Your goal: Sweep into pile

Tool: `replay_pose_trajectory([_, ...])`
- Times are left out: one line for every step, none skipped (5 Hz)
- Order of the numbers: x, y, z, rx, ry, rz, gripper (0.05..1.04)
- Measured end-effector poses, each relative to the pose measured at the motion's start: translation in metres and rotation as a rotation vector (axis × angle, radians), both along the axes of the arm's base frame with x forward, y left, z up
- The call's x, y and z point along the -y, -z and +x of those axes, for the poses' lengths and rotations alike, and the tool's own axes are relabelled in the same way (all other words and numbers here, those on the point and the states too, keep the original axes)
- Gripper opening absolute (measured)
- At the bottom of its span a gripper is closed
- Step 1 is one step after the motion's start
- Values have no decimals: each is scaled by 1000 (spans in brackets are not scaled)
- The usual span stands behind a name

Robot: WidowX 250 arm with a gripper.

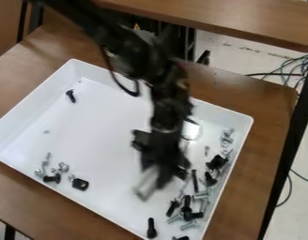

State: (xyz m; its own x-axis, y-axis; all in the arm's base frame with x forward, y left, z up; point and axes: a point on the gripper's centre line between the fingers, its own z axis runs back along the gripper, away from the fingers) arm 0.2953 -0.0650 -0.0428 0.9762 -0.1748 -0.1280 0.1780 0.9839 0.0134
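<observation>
While the black arm is coming into the view from the upper left, its gripper is hanging over the white tray, right of its middle and near the larger group of hardware. Whether the gripper is spreading, pressing together or pinching something, I am not able to tell, because it is appearing blurred (a pale, thin shape is also showing beside its lower end, but I cannot name it).

The larger group of bolts and screws, black and silver, is lying loosely along the right wall of the tray, down to the lower corner. One black bolt is lying a little to the left of it. A smaller group of hardware is resting near the lower left wall, with a black square piece just beside it. A single black screw is lying well apart, near the upper left wall.

The tray is standing on a brown table, and cables are lying on the floor at the right.
</observation>
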Motion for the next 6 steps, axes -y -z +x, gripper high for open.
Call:
replay_pose_trajectory([-40,-2,5,88,-111,-12,362])
replay_pose_trajectory([-59,1,8,86,-184,-54,362])
replay_pose_trajectory([-66,6,20,92,-236,-116,414])
replay_pose_trajectory([-67,6,17,115,-255,-142,674])
replay_pose_trajectory([-67,4,5,112,-242,-127,910])
replay_pose_trajectory([-63,-5,0,115,-267,-133,1019])
